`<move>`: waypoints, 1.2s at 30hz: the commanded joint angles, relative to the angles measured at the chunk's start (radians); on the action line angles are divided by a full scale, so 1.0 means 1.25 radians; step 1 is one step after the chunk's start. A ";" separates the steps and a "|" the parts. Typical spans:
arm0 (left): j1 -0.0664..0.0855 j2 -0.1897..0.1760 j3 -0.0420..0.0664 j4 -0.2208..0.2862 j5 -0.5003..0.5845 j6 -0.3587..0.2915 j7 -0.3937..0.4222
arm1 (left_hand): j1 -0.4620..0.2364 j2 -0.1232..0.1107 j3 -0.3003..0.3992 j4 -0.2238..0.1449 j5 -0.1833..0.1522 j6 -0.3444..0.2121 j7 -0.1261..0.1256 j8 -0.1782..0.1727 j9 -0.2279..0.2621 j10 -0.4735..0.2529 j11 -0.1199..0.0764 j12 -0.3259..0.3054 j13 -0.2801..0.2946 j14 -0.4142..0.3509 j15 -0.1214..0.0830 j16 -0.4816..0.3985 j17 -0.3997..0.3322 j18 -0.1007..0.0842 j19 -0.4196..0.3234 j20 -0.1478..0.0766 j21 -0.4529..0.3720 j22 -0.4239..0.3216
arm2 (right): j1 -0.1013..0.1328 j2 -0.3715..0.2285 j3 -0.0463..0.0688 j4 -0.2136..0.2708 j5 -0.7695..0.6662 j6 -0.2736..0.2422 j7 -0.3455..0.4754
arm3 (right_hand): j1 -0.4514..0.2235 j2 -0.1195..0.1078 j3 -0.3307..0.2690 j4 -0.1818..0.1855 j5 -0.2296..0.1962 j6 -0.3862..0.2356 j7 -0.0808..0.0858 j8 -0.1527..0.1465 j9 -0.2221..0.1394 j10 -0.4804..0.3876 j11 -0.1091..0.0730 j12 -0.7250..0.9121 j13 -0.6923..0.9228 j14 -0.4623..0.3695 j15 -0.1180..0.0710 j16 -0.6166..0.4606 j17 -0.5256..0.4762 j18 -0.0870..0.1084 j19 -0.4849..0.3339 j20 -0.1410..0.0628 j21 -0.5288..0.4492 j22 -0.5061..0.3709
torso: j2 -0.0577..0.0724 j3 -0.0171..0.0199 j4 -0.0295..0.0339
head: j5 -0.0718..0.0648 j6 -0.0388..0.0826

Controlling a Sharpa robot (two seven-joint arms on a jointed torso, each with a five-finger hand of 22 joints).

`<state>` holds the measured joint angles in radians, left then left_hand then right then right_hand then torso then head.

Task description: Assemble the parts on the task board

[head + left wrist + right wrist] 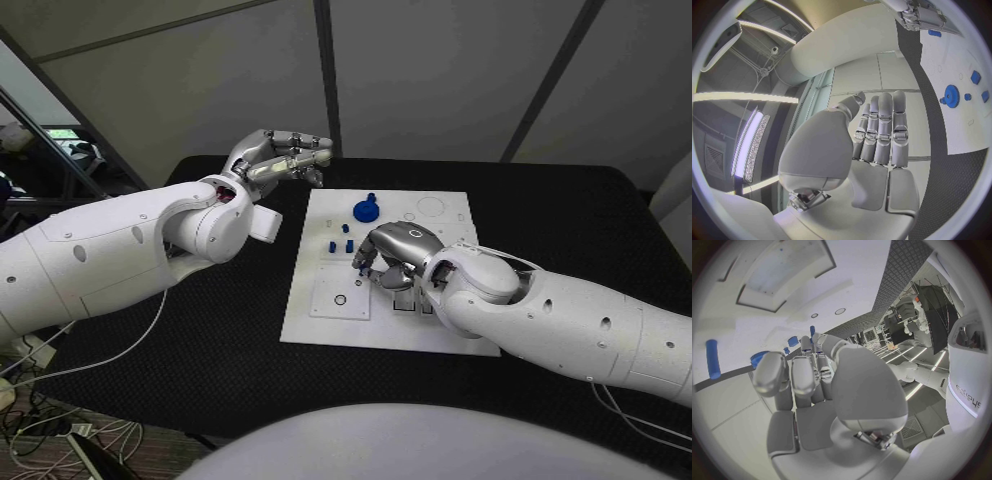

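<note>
Over the task board [378, 325], right hand [392, 254] fingers curled among blue parts [342, 244], grip unclear, left hand [277, 155] fingers together, empty.

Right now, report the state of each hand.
Left hand: holds nothing, fingers straight and together, raised beside the task board.
Right hand: cannot tell, fingers curled over the board.

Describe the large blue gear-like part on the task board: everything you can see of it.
The blue gear-like part is the largest blue piece on the white task board, near its far edge. It looks like matte plastic: a round disc with a toothed rim and a raised hub at its centre. It appears to lie flat on the board, though whether it is seated on a peg cannot be told. Neither hand touches it: the right hand hovers nearer the board's middle, and the left hand is raised off to the board's far left.
</note>
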<state>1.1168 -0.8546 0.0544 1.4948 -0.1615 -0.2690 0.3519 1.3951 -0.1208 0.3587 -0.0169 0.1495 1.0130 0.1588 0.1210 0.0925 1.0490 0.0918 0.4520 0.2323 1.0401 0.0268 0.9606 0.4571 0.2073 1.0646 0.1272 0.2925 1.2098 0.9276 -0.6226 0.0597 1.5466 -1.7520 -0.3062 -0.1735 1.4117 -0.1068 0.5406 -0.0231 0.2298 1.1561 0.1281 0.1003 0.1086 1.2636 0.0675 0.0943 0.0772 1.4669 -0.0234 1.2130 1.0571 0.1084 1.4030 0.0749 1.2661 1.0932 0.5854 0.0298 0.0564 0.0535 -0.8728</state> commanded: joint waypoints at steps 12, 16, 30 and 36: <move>0.001 0.002 0.001 -0.001 0.002 0.013 0.002 | -0.001 0.009 -0.005 0.000 -0.004 -0.005 0.003 0.002 -0.001 -0.006 0.001 0.004 0.002 -0.004 0.001 -0.005 -0.002 -0.021 0.004 0.003 -0.003 -0.001 | -0.002 0.016 -0.002 -0.015 -0.010 0.023 0.008 | -0.007 -0.001 0.003 0.000 0.001 0.004 0.003 0.004 0.001 0.011 -0.007 -0.004 0.000 0.024 -0.004 0.005 -0.001 -0.012 0.003 -0.001 0.004 0.002 | 0.000 -0.0007 -0.0001 | 0.010 0.000; 0.001 0.003 0.001 -0.001 0.002 0.013 0.002 | -0.001 0.009 -0.005 0.000 -0.004 -0.005 0.003 0.002 -0.001 -0.006 0.001 0.004 0.002 -0.004 0.001 -0.005 -0.002 -0.021 0.004 0.003 -0.003 -0.001 | -0.002 0.019 -0.005 -0.017 -0.012 0.026 0.008 | -0.007 -0.001 0.003 0.000 0.001 0.004 0.003 0.004 0.001 0.011 -0.007 -0.004 0.000 0.024 -0.004 0.005 -0.001 -0.012 0.003 -0.001 0.004 0.002 | 0.000 -0.0006 0.0006 | 0.013 0.000; 0.001 0.005 0.001 -0.002 0.002 0.014 0.002 | -0.001 0.009 -0.005 0.000 -0.004 -0.005 0.003 0.002 -0.001 -0.006 0.001 0.004 0.002 -0.004 0.001 -0.005 -0.002 -0.021 0.004 0.003 -0.003 -0.001 | -0.003 0.022 -0.011 -0.023 -0.022 0.038 0.002 | -0.008 -0.002 0.003 0.000 0.001 0.003 0.003 0.004 0.001 0.011 -0.007 -0.005 0.000 0.024 -0.003 0.005 -0.001 -0.012 0.003 -0.001 0.004 0.002 | 0.000 0.0000 -0.0001 | 0.017 0.000; 0.001 0.006 0.001 -0.003 0.002 0.015 0.002 | -0.001 0.009 -0.005 0.000 -0.004 -0.005 0.003 0.002 -0.001 -0.006 0.001 0.004 0.002 -0.004 0.001 -0.005 -0.002 -0.021 0.004 0.003 -0.003 -0.001 | -0.003 0.024 -0.011 -0.024 -0.023 0.045 0.002 | -0.008 -0.002 0.003 0.000 0.001 0.003 0.003 0.004 0.001 0.011 -0.007 -0.005 0.000 0.024 -0.003 0.005 -0.001 -0.012 0.003 -0.001 0.004 0.002 | 0.000 0.0002 -0.0001 | 0.019 0.000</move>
<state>1.1170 -0.8481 0.0545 1.4914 -0.1613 -0.2627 0.3496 1.3951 -0.1207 0.3587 -0.0168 0.1495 1.0130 0.1588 0.1209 0.0919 1.0491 0.0918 0.4520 0.2330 1.0401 0.0268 0.9605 0.4564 0.2072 1.0645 0.1271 0.2926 1.2091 0.9230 -0.5929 0.0455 1.5171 -1.7705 -0.2647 -0.1717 1.4119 -0.1097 0.5404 -0.0230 0.2282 1.1577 0.1297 0.1030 0.1091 1.2636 0.0675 0.0922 0.0763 1.4669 -0.0234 1.2130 1.0571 0.1084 1.4029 0.0748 1.2660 1.0941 0.5852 0.0298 0.0560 0.0767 -0.8728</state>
